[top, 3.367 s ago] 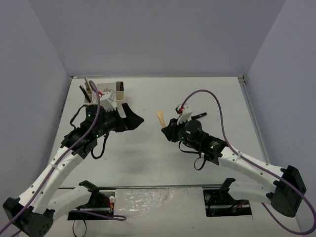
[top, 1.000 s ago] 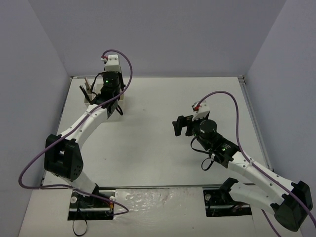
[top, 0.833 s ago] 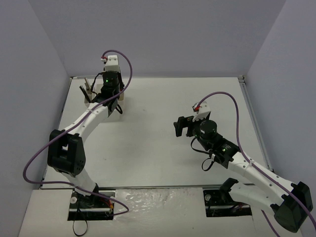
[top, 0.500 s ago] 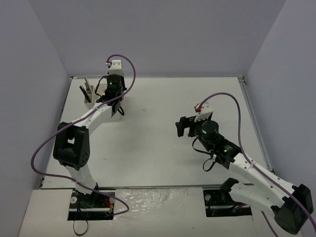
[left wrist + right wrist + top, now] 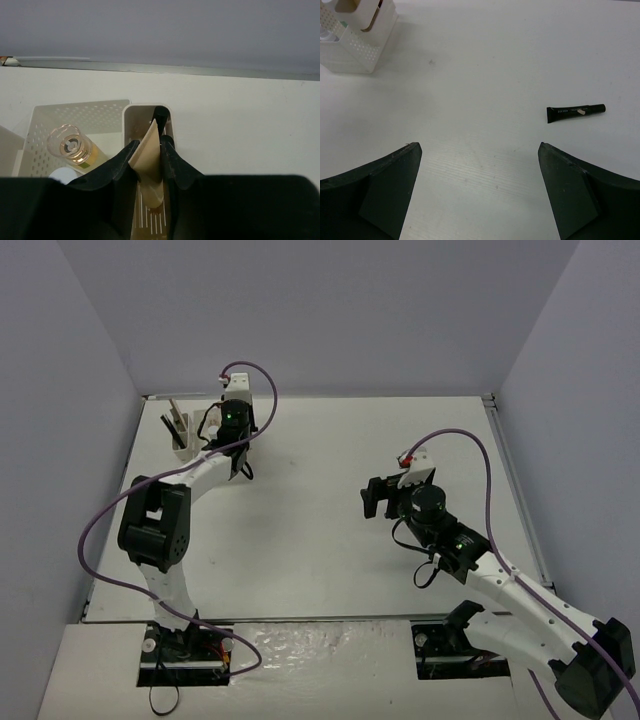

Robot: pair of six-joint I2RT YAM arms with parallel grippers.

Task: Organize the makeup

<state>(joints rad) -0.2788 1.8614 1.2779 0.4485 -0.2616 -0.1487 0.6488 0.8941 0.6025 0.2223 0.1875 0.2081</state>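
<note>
Left wrist, 1 tan tube (image 5: 149, 150), 1 amber bottle (image 5: 71, 146)

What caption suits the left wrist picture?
Left gripper holds a tan tube at a narrow slot of the white box, beside an amber bottle.

I can't read a single word from here. The only print I can find is a short line of pale lettering on the black tube (image 5: 575, 112) in my right wrist view, next to a small pale mark on its side. It is too small for me to make out any letter or brand. In my left wrist view and the overhead view I see no label, number or sign that I can read.
</note>
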